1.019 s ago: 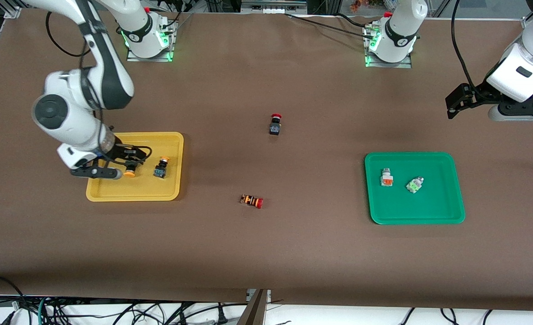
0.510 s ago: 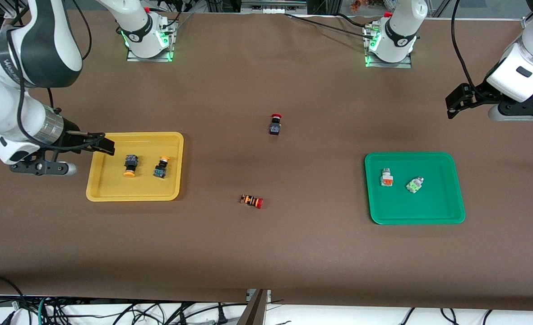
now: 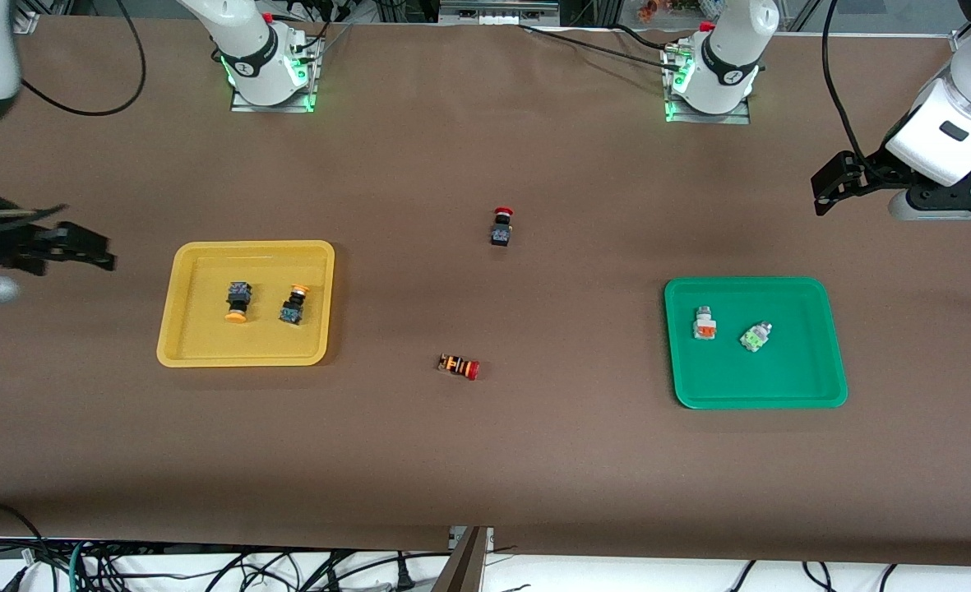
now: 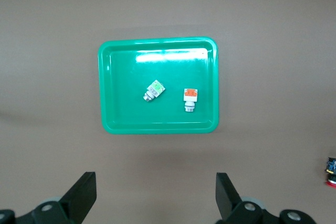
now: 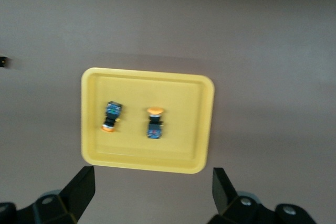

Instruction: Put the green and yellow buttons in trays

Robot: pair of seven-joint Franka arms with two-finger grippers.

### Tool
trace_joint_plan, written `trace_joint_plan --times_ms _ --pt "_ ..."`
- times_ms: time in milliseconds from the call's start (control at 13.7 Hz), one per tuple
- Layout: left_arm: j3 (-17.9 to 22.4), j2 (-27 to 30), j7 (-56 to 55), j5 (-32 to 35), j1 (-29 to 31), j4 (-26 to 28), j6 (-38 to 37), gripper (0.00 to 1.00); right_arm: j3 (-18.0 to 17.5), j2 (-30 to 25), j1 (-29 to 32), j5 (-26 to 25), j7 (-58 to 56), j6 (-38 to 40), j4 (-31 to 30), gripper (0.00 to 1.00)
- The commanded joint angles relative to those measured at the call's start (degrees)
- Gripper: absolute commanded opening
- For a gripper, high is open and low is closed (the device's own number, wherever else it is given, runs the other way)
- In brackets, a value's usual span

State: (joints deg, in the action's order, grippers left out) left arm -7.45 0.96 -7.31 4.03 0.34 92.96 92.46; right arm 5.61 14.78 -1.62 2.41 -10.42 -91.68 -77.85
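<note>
Front view: the yellow tray (image 3: 246, 356), shallow with rounded corners, lies toward the right arm's end of the tabletop (image 3: 485, 460). In it sit two yellow-capped buttons with dark blue-black bodies, one (image 3: 238, 302) with its cap toward the tray's front-camera edge, the other (image 3: 294, 303) with its cap toward the bases' edge. The green tray (image 3: 756, 398), of like shape, lies toward the left arm's end and holds a whitish button with an orange block (image 3: 704, 322) and a whitish button with a green block (image 3: 754, 337), slightly apart. Between the trays, on bare tabletop, stand a red-capped black button (image 3: 501, 227) and, nearer the camera, a red-capped striped button (image 3: 459, 366) on its side. The right gripper (image 3: 74, 247) hangs at the tabletop's right-arm edge, the left gripper (image 3: 834, 182) at the left-arm edge.

Left wrist view: the left gripper (image 4: 156, 195) has its fingers spread wide and empty, above the green tray (image 4: 157, 127).

Right wrist view: the right gripper (image 5: 152, 192) is likewise spread and empty, over the yellow tray (image 5: 142, 165).
</note>
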Motion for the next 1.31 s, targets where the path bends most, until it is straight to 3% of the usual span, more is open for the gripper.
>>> trace_joint_plan --times_ms 0,437,874,1019,1238 --pt "0.07 0.36 0.1 -0.51 -0.16 -0.59 -1.05 1.0 -0.17 1.92 1.71 -1.35 -5.57 1.42 5.25 0.99" --pt "0.07 0.36 0.1 -0.51 -0.16 -0.59 -1.14 1.0 0.98 1.57 0.74 -1.09 3.64 2.83 4.38 0.99" --pt "0.07 0.44 0.1 -0.51 -0.16 -0.59 -1.14 1.0 -0.16 -8.17 1.26 -0.92 7.08 -6.83 -13.27 0.99" --pt "0.07 0.44 0.19 -0.51 -0.16 -0.59 -1.22 1.0 -3.22 -9.85 4.15 -0.92 7.08 -6.32 -13.91 0.99" --pt "0.07 0.44 0.19 -0.51 -0.16 -0.59 -1.49 1.0 -4.03 -9.24 3.99 -1.1 7.17 -3.69 -11.19 0.99"
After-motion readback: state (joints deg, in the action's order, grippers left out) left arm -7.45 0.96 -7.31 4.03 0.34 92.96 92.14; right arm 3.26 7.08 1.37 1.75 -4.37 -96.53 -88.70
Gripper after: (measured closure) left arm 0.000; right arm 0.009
